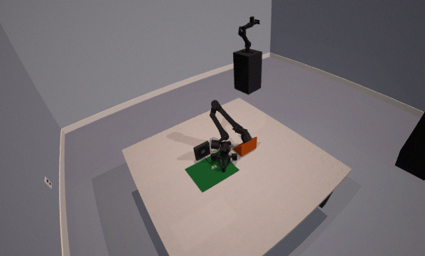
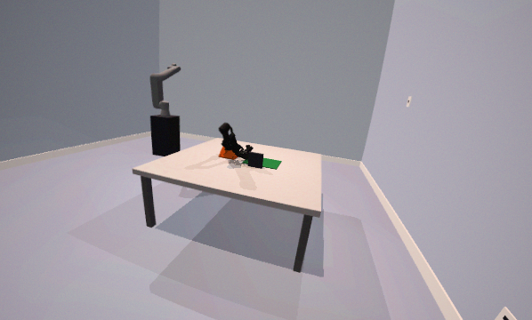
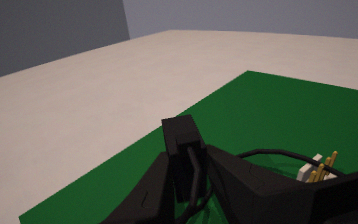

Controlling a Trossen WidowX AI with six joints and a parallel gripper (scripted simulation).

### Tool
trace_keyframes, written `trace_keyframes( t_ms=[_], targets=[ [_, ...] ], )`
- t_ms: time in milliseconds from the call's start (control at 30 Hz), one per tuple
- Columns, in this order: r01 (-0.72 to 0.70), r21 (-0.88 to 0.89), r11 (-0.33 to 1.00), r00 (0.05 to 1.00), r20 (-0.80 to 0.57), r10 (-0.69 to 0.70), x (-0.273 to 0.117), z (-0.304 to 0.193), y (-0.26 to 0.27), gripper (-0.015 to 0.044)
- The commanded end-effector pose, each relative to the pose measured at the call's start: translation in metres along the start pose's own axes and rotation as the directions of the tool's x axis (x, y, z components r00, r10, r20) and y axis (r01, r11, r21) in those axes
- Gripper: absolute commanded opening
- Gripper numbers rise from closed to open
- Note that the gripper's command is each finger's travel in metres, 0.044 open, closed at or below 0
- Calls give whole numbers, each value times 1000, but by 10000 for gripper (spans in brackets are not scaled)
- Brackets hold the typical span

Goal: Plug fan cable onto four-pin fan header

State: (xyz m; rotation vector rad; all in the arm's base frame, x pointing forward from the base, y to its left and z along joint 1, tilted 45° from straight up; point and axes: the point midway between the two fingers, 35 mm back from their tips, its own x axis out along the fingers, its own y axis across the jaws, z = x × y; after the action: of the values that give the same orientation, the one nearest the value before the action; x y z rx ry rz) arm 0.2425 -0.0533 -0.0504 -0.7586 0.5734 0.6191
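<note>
Your gripper is clamped on the plug, a black rectangular block that stands upright between the two dark fingers, with its cable running off to the right. In the wrist view the plug hangs over the green board, near the board's edge on the table side; whether its lower end touches the board cannot be told, since the fingers hide it.

The header shows at the right of the wrist view: a pale base with gold pins standing up, bare. The plug is apart from it, to its left, so the plug is not seated. The cable curves past just behind the header.

In the top view your arm folds down from its elbow to the far part of the board, the gripper pointing steeply down. The fan, a black square housing, stands on the table just beyond the board's far left corner. An orange block sits on the table beside the arm's base, off the board.

The exterior view shows the same cluster near the table's far side; details there are too small to judge.
</note>
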Motion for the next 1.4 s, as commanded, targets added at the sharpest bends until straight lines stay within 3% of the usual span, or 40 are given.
trace_keyframes(
  t_ms=[0, 1100, 1267, 1367],
  targets=[
    [-1, 3, 1000, 1000, -1, 1, 0, 0, 0, 0],
    [-1, 3, 1000, 1000, -1, 1, 0, 0, 0, 0],
    [0, 0, 1000, 1000, 0, 0, 0, 0, 0, 131],
    [0, 0, 1000, 1000, 0, 0, 0, 0, 0, 140]
  ],
)
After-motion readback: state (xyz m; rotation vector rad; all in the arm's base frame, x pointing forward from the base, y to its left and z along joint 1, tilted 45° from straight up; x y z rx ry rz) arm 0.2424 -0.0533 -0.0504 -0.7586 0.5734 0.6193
